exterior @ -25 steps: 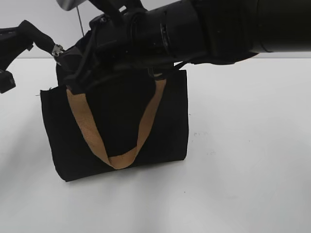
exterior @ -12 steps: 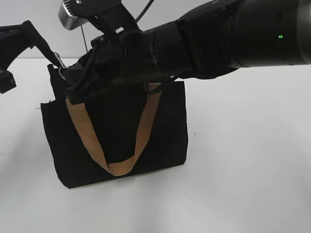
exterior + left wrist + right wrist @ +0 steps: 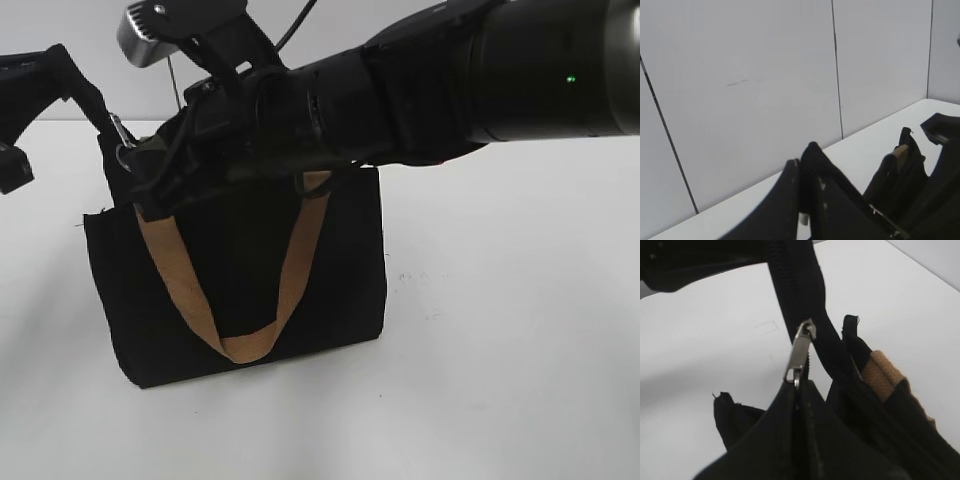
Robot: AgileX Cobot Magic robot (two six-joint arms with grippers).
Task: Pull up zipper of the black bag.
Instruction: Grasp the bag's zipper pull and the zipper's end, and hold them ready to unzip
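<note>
The black bag [image 3: 340, 260] stands upright on the white table, one tan handle [image 3: 180, 270] hanging down its front. My right gripper [image 3: 799, 386] is shut on the silver zipper pull tab [image 3: 800, 352], which hangs from the black zip line [image 3: 795, 295]. In the exterior view the tab [image 3: 121, 133] is at the bag's top left corner, by the right gripper [image 3: 135, 160]. My left gripper [image 3: 100, 105] reaches in from the left. In the left wrist view it [image 3: 804, 161] is shut on a peak of black fabric [image 3: 840, 190] at the zip line's end.
The right arm [image 3: 450, 80] crosses over the bag from the upper right and hides its top edge. White table [image 3: 500, 350] lies to the right and in front of the bag. A pale panelled wall [image 3: 740, 90] stands behind.
The right arm's wrist has moved down and its camera housing has come further into view. The pull tab has dropped slightly lower. The left gripper has barely moved.
</note>
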